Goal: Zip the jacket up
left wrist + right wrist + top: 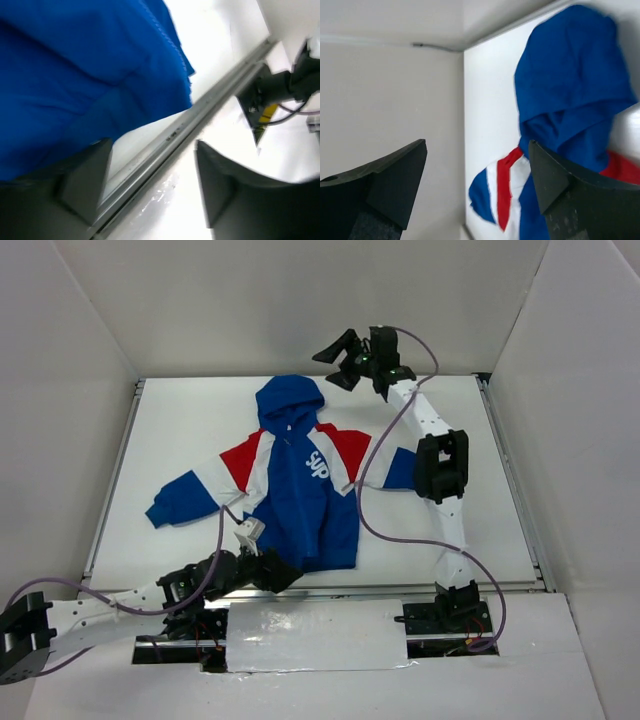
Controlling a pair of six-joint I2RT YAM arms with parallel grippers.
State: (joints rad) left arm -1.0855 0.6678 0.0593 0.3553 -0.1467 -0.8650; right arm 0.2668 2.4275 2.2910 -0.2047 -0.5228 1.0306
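The jacket (305,495) lies flat on the white table, hood (290,400) at the far end, with a blue body, red shoulders, white stripes and white chest lettering. Its zipper line runs down the front; I cannot tell how far it is closed. My left gripper (276,575) is low at the bottom hem, jaws open and empty. In the left wrist view the gripper (152,185) straddles the table's edge rail (200,112), with the blue hem (90,75) just beyond its left finger. My right gripper (345,358) hangs open above the far edge, right of the hood; the right wrist view (477,175) shows the hood (575,75) beyond it.
White enclosure walls (80,360) surround the table. A metal rail (400,590) runs along the near edge. The right arm (440,465) and its purple cable (365,510) cross the jacket's right sleeve (400,468). The left sleeve (185,502) spreads out left.
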